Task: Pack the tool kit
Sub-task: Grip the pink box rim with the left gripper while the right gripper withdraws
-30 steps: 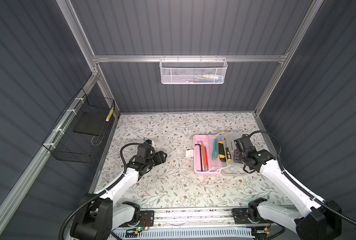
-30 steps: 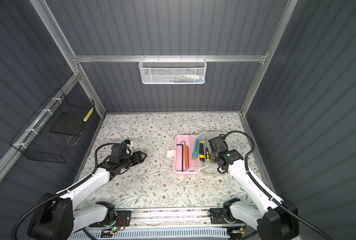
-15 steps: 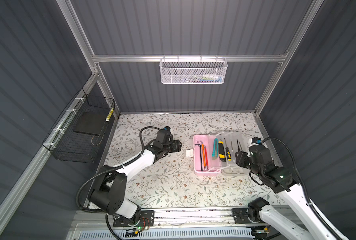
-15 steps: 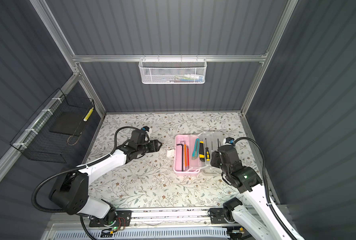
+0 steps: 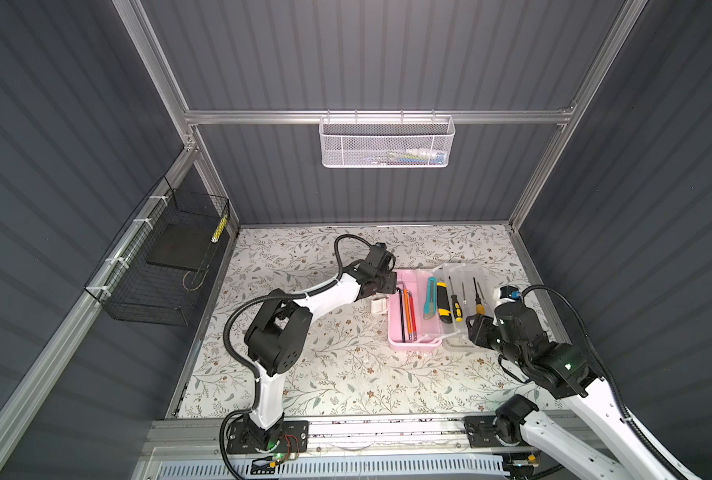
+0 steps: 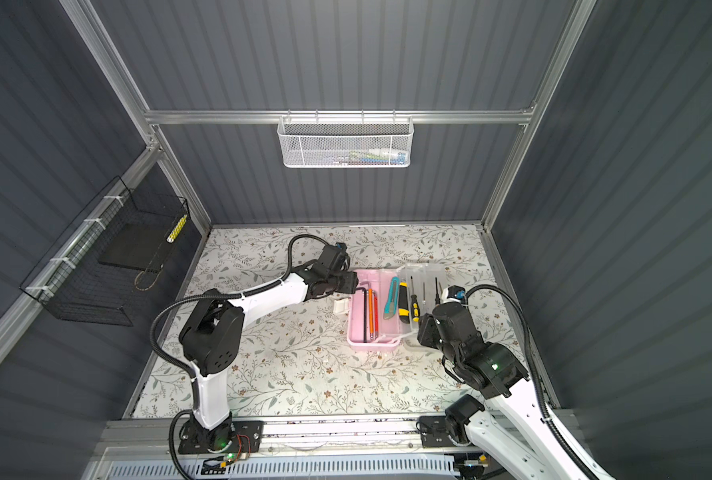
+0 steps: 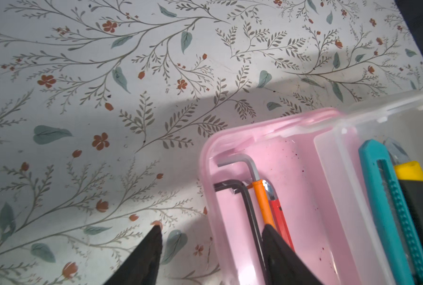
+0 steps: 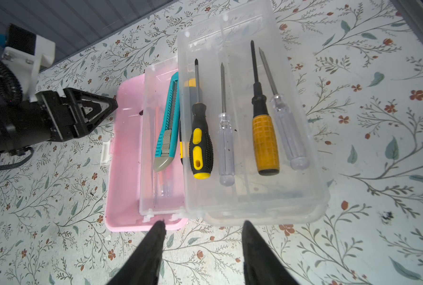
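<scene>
Both left hand (image 7: 212,227) and right hand (image 8: 204,223) gape empty beside glossy pink box (image 8: 124,172) with translucent lid (image 8: 230,32).

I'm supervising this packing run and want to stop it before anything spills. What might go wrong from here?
1. Four screwdrivers lie loose in the open lid. If the right gripper, open at its near edge, swings it shut, they will likely tumble out.
2. The left gripper straddles the wall of the pink box, one finger over the hex keys. Closing or pulling may drag the box or snag a key.
</scene>
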Tool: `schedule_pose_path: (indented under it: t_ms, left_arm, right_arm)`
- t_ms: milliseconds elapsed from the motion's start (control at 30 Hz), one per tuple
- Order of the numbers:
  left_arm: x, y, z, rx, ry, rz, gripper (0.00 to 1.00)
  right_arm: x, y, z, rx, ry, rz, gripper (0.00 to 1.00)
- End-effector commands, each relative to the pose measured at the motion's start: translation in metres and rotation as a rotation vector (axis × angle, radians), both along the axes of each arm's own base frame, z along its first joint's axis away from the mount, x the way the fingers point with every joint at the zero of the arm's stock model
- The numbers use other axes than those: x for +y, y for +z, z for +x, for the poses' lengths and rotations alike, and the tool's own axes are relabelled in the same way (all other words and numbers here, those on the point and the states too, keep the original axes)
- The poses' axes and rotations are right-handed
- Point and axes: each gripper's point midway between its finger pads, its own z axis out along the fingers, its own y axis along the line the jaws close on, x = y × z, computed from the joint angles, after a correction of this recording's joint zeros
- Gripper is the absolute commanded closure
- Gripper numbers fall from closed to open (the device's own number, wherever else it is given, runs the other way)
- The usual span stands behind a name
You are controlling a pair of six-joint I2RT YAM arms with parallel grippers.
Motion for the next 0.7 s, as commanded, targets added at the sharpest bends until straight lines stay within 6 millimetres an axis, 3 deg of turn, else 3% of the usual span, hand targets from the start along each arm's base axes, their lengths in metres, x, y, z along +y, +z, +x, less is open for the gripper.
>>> schedule_pose_path:
  t_ms: [0, 133, 333, 567, 667]
  left_arm:
    - [0.013, -0.011, 0.01, -0.001, 0.06, 0.148, 0.38]
    - [0.015, -0.021, 0.021, -0.007, 0.102, 0.198, 0.45]
    - [0.016, -0.037, 0.03, -0.005, 0.134, 0.239, 0.64]
    - [0.018, -0.034, 0.039, -0.027, 0.188, 0.235, 0.97]
    - [0.03, -0.034, 0.041, -0.034, 0.242, 0.249, 1.0]
  right_arm:
    - [-0.005, -0.005, -0.003, 0.009, -0.014, -0.023, 0.48]
    - [-0.007, -0.006, -0.004, 0.004, -0.012, -0.028, 0.48]
    - [-0.009, -0.012, -0.005, 0.003, -0.021, -0.032, 0.48]
    - [-0.007, -0.019, -0.004, 0.014, -0.02, -0.031, 0.48]
    - [-0.01, -0.018, -0.004, 0.005, -0.03, -0.041, 0.47]
